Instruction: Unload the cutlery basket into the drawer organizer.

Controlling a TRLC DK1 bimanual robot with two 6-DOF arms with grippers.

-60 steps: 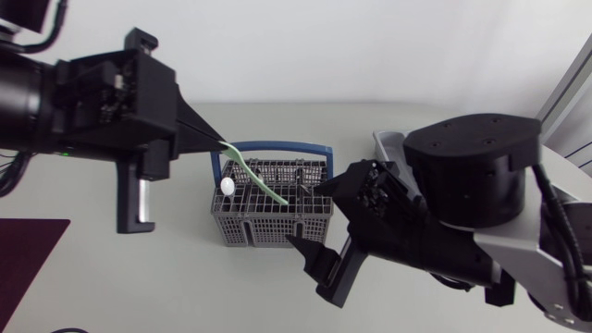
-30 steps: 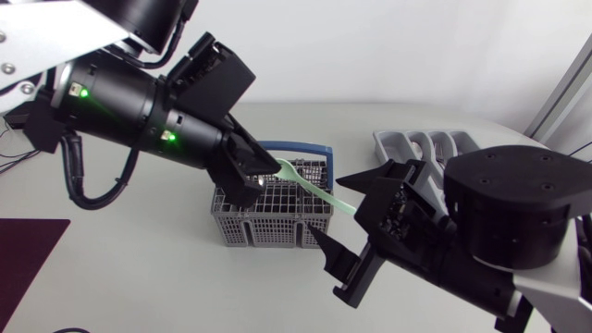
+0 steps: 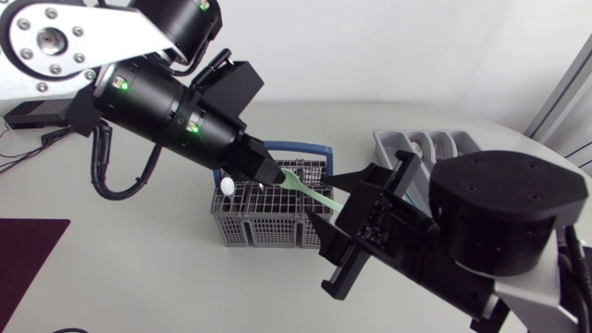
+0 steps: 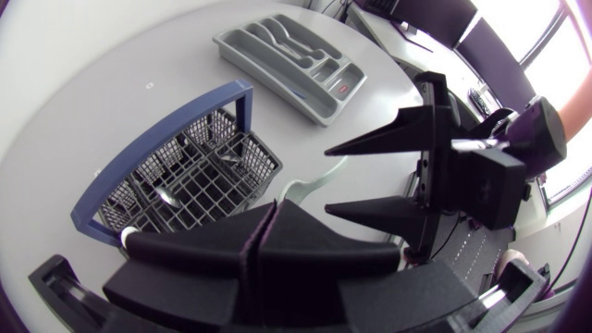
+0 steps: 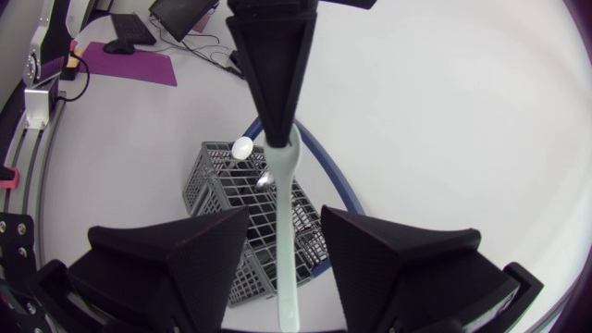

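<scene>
A pale green plastic utensil (image 3: 314, 191) hangs in the air over the grey cutlery basket (image 3: 242, 225), which has a blue handle. My left gripper (image 3: 268, 178) is shut on its wider end. The handle end (image 5: 288, 268) reaches between the fingers of my right gripper (image 5: 285, 222); those fingers stand a little apart from it on both sides, so that gripper is open. In the left wrist view my left gripper (image 4: 270, 217) is shut, with the utensil (image 4: 321, 174) ahead of it between the right gripper's fingers (image 4: 384, 143). The grey drawer organizer (image 3: 395, 141) lies at the back right.
Inside the basket (image 5: 222, 190) stand a white ball-ended piece (image 5: 242, 146) and a metal spoon (image 5: 265, 178). The organizer (image 4: 242, 44) lies beyond the basket (image 4: 199, 185) in the left wrist view. A dark purple mat (image 3: 23, 254) lies at the front left.
My left arm has swung in and carried the green utensil over the basket toward my right gripper. The right gripper's fingers have narrowed around the handle end.
</scene>
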